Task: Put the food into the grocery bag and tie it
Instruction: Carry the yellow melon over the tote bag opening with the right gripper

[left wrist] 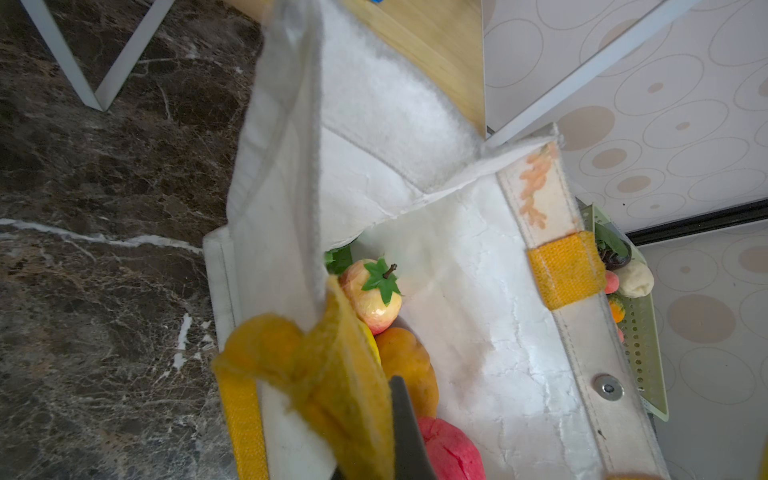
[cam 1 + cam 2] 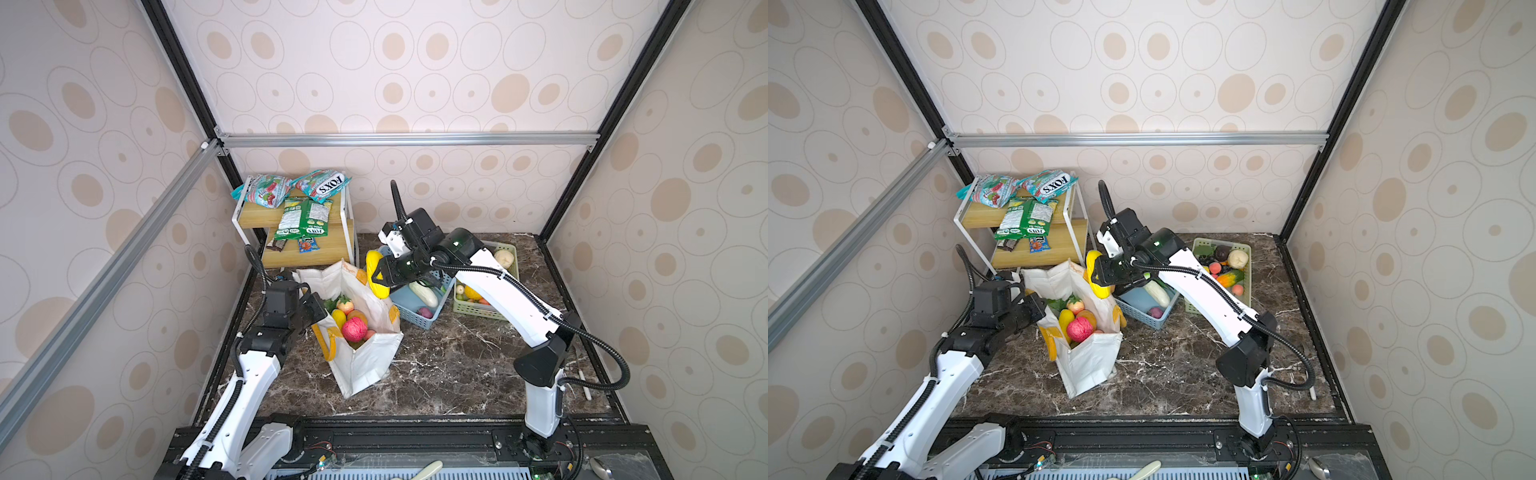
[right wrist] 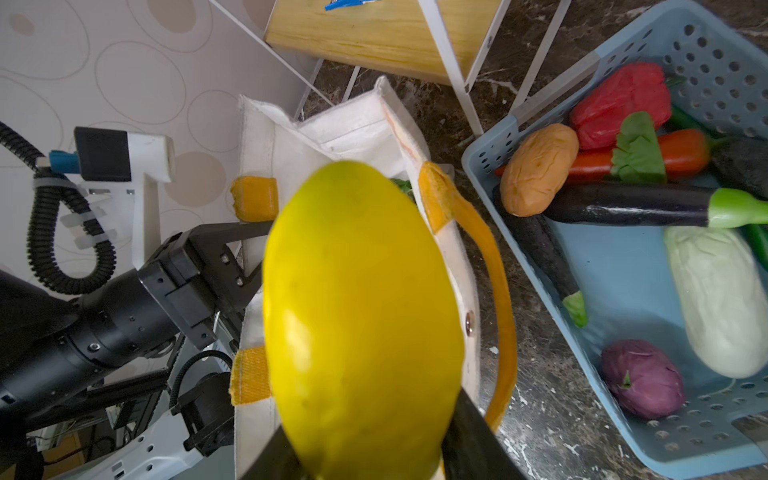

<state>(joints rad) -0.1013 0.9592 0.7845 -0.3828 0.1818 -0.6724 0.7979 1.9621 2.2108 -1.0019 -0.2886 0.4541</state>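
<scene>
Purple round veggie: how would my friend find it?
Find the blue basket on the table, beside the grocery bag. At its near end, beside the long pale vegetable, lies the purple round veggie. It alone is short, plump and purple; the eggplants are long and nearly black.

grocery bag (image 2: 365,365) 1 | blue basket (image 2: 415,318) 1 | green basket (image 2: 469,311) 1 | shelf (image 2: 316,253) 1

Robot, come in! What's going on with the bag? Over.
Left gripper shut on grocery bag rim. Right gripper shut on yellow fruit, at bag's edge. Mouth open, nothing blocking. Over.
</scene>
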